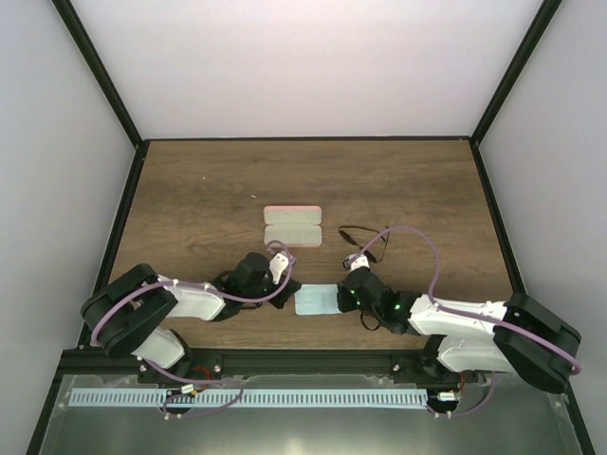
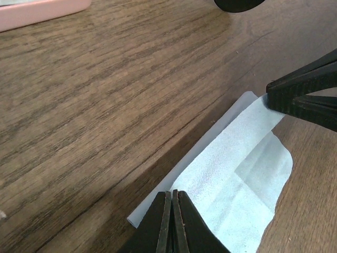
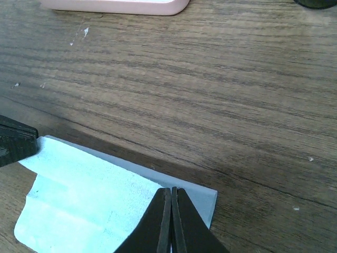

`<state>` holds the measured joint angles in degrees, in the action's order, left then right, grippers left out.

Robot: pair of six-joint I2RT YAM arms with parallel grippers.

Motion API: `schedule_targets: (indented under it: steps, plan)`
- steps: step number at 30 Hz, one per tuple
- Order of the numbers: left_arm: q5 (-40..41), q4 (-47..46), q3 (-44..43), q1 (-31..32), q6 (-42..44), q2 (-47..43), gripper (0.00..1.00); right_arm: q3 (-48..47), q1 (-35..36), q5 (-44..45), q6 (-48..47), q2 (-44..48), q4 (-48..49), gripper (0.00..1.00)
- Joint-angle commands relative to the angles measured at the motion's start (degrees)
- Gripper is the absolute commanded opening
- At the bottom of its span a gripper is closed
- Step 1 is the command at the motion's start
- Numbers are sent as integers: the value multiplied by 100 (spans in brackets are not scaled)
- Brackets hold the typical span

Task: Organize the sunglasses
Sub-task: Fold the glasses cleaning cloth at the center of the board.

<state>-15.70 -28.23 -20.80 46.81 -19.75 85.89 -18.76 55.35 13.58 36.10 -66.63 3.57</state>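
The sunglasses (image 1: 364, 243), thin dark wire, lie on the table right of the pink case, just beyond my right arm. A light blue cloth (image 1: 317, 300) lies flat between my two grippers. My left gripper (image 1: 294, 288) is shut on the cloth's left edge, as the left wrist view (image 2: 172, 196) shows, with the cloth (image 2: 231, 174) spreading away from it. My right gripper (image 1: 342, 295) is shut on the cloth's right edge; the right wrist view (image 3: 171, 193) shows it pinching the upper layer of the cloth (image 3: 89, 200) near a corner.
The pink hard case (image 1: 292, 227) lies open behind the cloth; its edge shows in the left wrist view (image 2: 37, 11) and the right wrist view (image 3: 116, 5). Dark frame posts and white walls border the wooden table (image 1: 209, 190).
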Motion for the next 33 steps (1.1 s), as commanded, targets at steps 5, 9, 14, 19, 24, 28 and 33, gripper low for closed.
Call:
schedule_targets:
  steps: [5, 9, 14, 19, 24, 28, 33]
  plan:
    - [-3, -218, 126, 71, -80, -55, 4, 32, 158, 212, 139, 115, -84, 1]
    - [6, -246, 145, 84, -91, -67, 4, 37, 193, 231, 160, 160, -125, 1]
    - [-7, -241, 154, 122, -97, -99, 5, 32, 217, 233, 170, 203, -151, 1]
    - [18, -285, 178, 177, -121, -107, 5, 15, 251, 288, 202, 208, -232, 1]
    - [75, -273, 207, 197, -152, -132, 5, 47, 282, 320, 256, 211, -247, 1]
    - [94, -242, 208, 204, -147, -150, 5, 45, 289, 345, 266, 216, -272, 1]
    - [81, -246, 225, 212, -143, -150, 5, 67, 314, 347, 286, 265, -300, 1]
